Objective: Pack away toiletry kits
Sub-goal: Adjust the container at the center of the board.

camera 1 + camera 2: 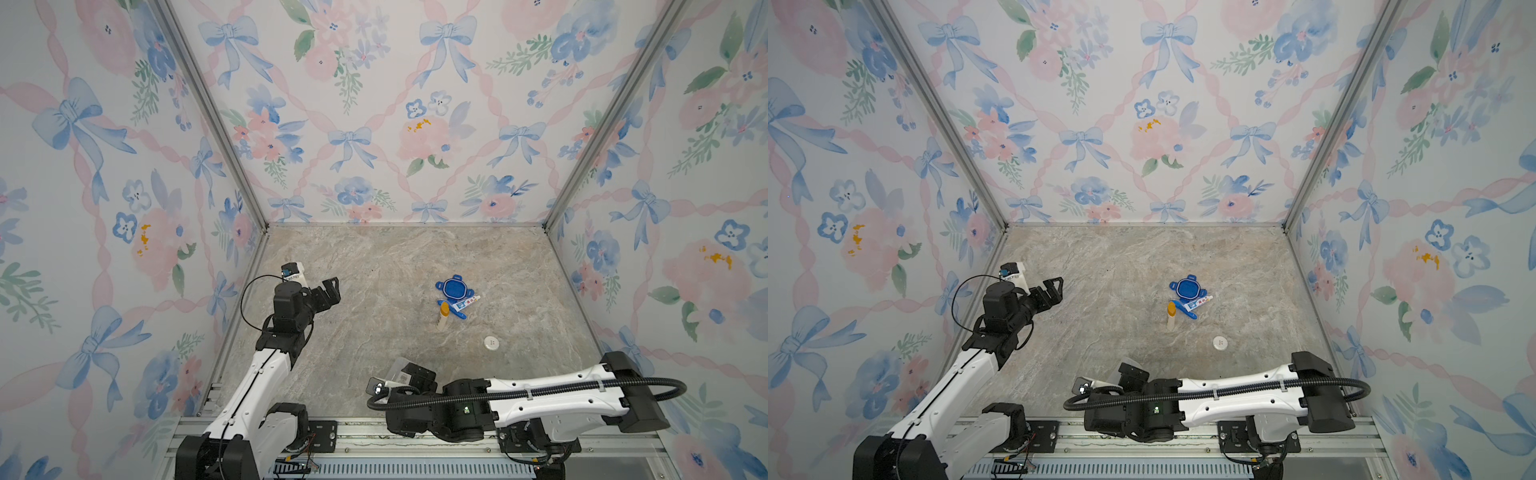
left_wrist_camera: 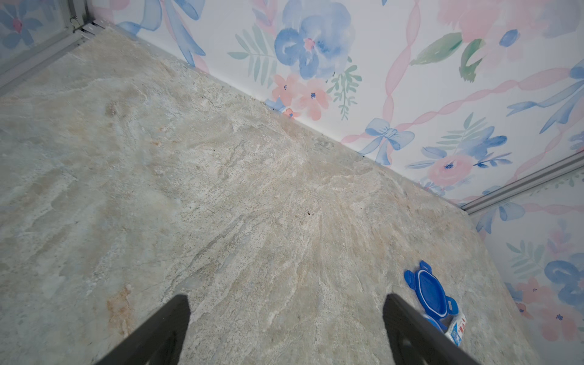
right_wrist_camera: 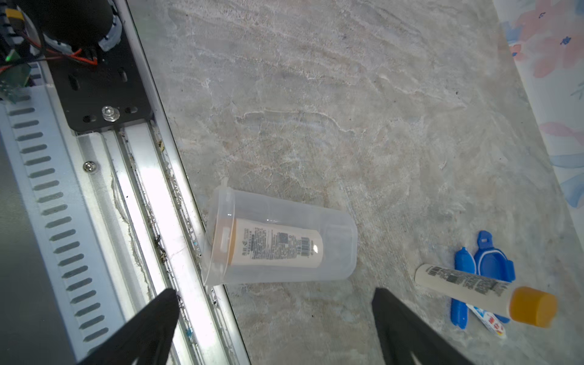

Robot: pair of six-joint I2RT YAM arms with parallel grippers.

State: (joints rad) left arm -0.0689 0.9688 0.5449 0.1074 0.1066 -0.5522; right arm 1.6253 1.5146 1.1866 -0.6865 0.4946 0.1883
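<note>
The right wrist view alone shows the clear cup [image 3: 281, 240] lying on its side against the front rail [image 3: 164, 221], with one orange-capped tube [image 3: 275, 243] inside it, cap toward the cup's mouth. In both top views the cup is mostly hidden behind the right gripper [image 1: 409, 376]; only a pale edge shows.

Second orange-capped tube [image 1: 443, 316] lies on the table [image 1: 353, 332] mid-right, touching a blue piece [image 1: 456, 311] whose shape is hard to make out. The printed tube [image 1: 467, 304] lies across that piece, just beside the blue lid [image 1: 455, 287]. The white disc [image 1: 491, 343] sits alone, apart from this cluster, nearer the front.

The left wrist view catches only the lid [image 2: 431, 292] and the end of the printed tube [image 2: 458, 330], cut off by one finger; the disc and the cup are outside it.

Left gripper [image 1: 328, 291]: arm reaching up along the left wall, raised over bare table, fingers spread, empty.
Right gripper: arm folded low across the front, pointing toward the cup, fingers [image 3: 151, 325] wide apart, holding nothing.
</note>
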